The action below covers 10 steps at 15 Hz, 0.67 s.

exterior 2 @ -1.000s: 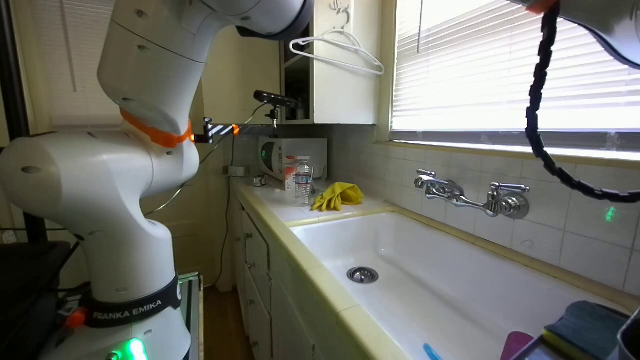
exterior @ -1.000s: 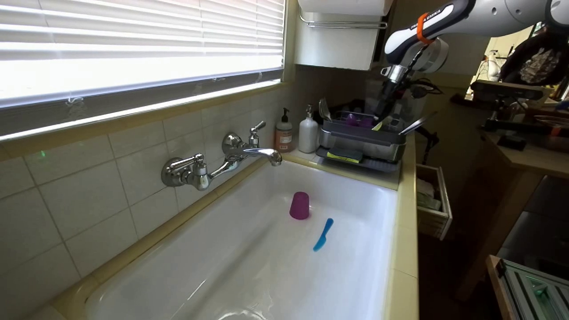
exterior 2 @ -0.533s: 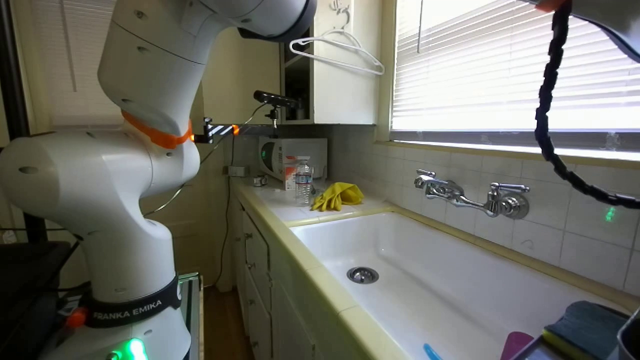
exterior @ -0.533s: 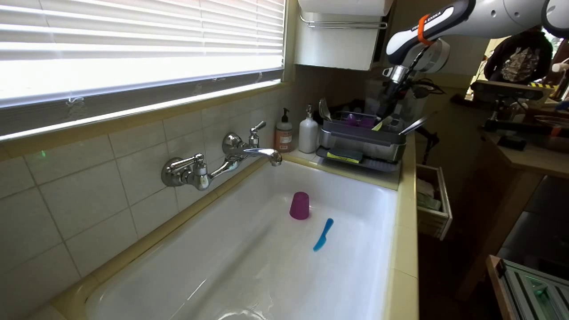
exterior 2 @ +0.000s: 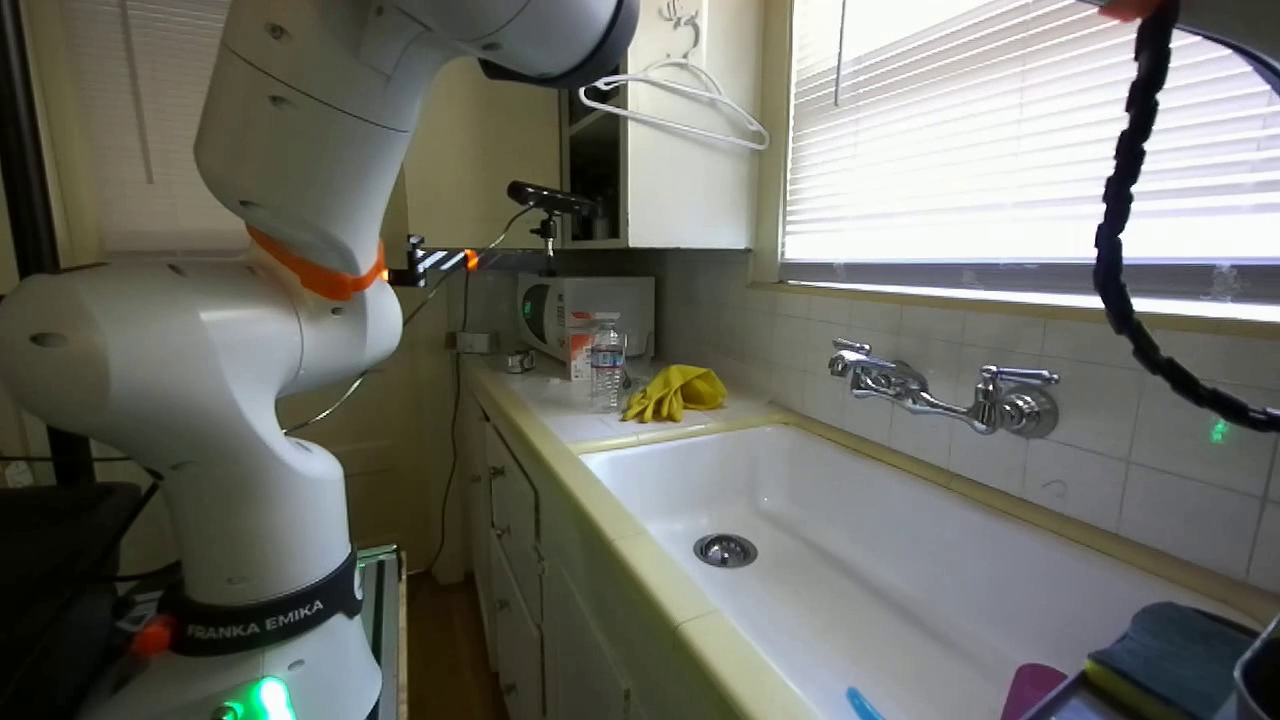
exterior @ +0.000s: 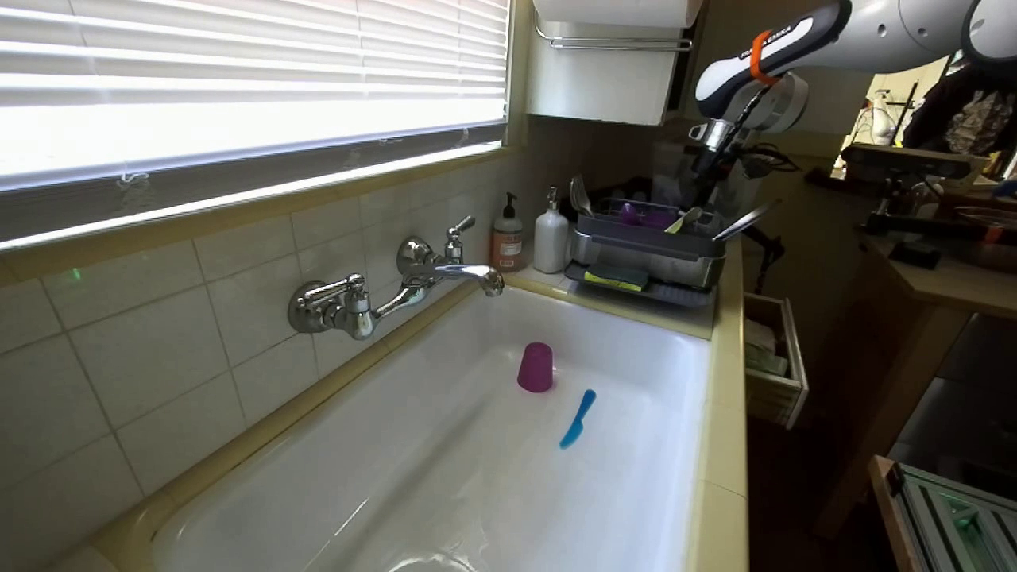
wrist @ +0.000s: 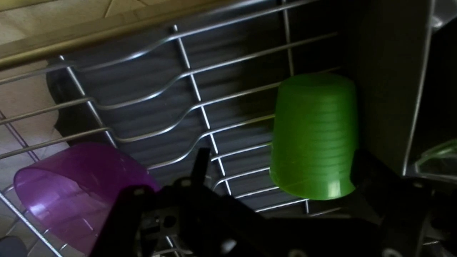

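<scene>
One green cup (wrist: pixel 316 132) sits right of center in the wrist frame, gripper (wrist: pixel 282 160) spread wide and pinching nothing, so I'd go slow and straight, with both fingers (wrist: pixel 201 164) off the cup and clear of the rack wires (wrist: pixel 191 72).

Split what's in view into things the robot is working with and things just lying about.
Likely being worked with:
fingers, open
green cup, between them in the wrist view
dish rack holding the cup

Likely just lying about:
purple cup and blue knife in the sink
sponge
yellow gloves
water bottle
</scene>
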Available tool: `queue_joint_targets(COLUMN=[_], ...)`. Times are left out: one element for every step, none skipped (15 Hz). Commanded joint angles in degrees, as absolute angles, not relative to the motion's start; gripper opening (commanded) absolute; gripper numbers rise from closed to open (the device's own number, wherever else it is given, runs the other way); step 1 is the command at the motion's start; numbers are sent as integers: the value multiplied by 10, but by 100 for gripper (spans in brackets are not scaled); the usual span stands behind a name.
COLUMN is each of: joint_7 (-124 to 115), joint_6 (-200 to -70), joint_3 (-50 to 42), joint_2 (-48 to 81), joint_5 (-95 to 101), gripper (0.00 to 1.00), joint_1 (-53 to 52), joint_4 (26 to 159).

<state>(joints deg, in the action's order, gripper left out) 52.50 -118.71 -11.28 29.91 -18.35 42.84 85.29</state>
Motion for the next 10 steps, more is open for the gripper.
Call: queue_joint_targets(joint_7=[535,534,533,532,532,531,531,530,528,528], joint_6=[-1156,-1155,-1153,-1151,-1149,-1148,-1147,-1147,-1148,-1147], joint_3=[-97,-95,-93,-91,-90,-89,-88,-87,-87,-86], joint_2=[321,324,327,330,333,335,337,340,342,345], joint_5=[-179,-179,-180,-179,-179,-179,-178,-177,-175,-175], gripper=[100,100,100,100,100,100,100,100,100,100], joint_1=[444,444,445,445,446,445,445,445,443,443], joint_4=[826,824,821,818,815,814,812,811,809,807])
